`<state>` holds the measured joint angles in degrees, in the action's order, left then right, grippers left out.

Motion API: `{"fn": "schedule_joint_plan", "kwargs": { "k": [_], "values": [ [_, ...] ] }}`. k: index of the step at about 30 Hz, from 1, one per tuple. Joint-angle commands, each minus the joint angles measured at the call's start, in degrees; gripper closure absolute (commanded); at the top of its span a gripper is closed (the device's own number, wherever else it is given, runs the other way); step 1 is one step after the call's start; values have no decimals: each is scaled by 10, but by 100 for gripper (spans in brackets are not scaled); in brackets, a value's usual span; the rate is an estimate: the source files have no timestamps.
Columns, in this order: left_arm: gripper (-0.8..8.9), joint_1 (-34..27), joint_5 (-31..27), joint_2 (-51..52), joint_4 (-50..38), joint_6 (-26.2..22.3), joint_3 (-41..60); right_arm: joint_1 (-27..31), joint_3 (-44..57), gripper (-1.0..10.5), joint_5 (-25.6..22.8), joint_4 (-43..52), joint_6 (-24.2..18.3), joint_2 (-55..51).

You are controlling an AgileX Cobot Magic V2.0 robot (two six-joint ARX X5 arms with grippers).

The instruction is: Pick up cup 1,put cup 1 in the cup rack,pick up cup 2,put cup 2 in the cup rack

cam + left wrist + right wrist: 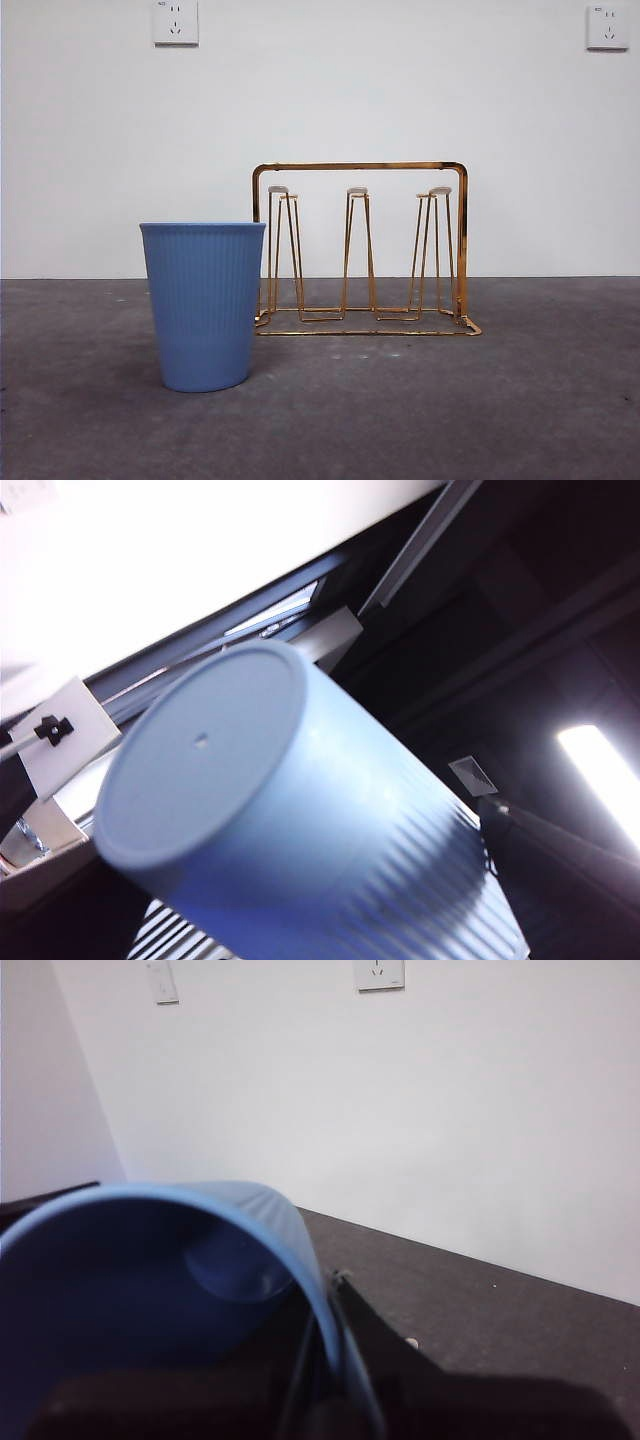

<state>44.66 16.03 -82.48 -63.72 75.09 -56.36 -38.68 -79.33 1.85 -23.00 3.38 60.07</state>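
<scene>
Light-blue ribbed plastic, tapered: one standing cup (205, 305) sits upright, mouth up, on the near left of the grey table (520, 400), with no arm in the front view. Just right of it and farther back stands the cup rack (360, 167), gold wire with an arched top bar and white-tipped prongs that carry nothing. The cup's right edge overlaps the rack's left post in this view; whether they touch cannot be told. The left wrist view shows a tilted cup (300, 820) filling the frame, flat base pointing toward the camera, with ceiling behind it. The left gripper's fingers are open there. In the right wrist view, the right gripper (325, 1360) is clamped on the wall of an open-mouthed cup (290, 1230), one dark finger outside the rim. No side speck is visible, so cup 1 and cup 2 cannot be told apart.
</scene>
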Motion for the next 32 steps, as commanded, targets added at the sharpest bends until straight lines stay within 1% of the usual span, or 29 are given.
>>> {"fn": "schedule_joint_plan", "kwargs": {
  "k": [1, 2, 4, 6, 8, 12, 15, 16, 25, 29, 31, 32],
  "values": [
    [194, 0, 5, -2, -8, -3, -1, -12, 3, 964, -20, 3, -9, 6],
    [205, 0, 5, -2, -9, -3, -1, -13, 3, 964, -28, 3, -11, 7],
    [288, 0, 6, -2, -12, -3, -1, -15, 3, 964, -35, 3, -11, 8],
    [347, 0, 4, -2, -12, -3, -1, -15, 3, 963, -35, 4, -11, 8],
    [382, 0, 4, -2, -14, -3, -1, -15, 3, 963, -38, 4, -11, 8],
    [389, 0, 4, -2, -19, -3, -1, -15, 3, 963, -38, 3, -11, 10],
    [522, 0, 4, -2, -19, -3, -1, -15, 4, 963, -38, -1, -12, 10],
    [547, 0, 4, -2, -19, -3, -1, -15, 4, 963, -38, -4, -13, 10],
    [544, 0, 9, -2, -17, -4, -1, -15, 4, 963, -38, -47, -26, 10],
    [546, 0, 28, -2, -15, -10, -1, -15, 4, 963, -38, -54, -26, 10],
    [599, 0, 37, -2, -15, -14, -1, -15, 4, 962, -38, -61, -26, 10],
    [641, 0, 39, -2, -15, -14, -1, -15, 4, 961, -38, -67, -26, 10]
  ]
}}
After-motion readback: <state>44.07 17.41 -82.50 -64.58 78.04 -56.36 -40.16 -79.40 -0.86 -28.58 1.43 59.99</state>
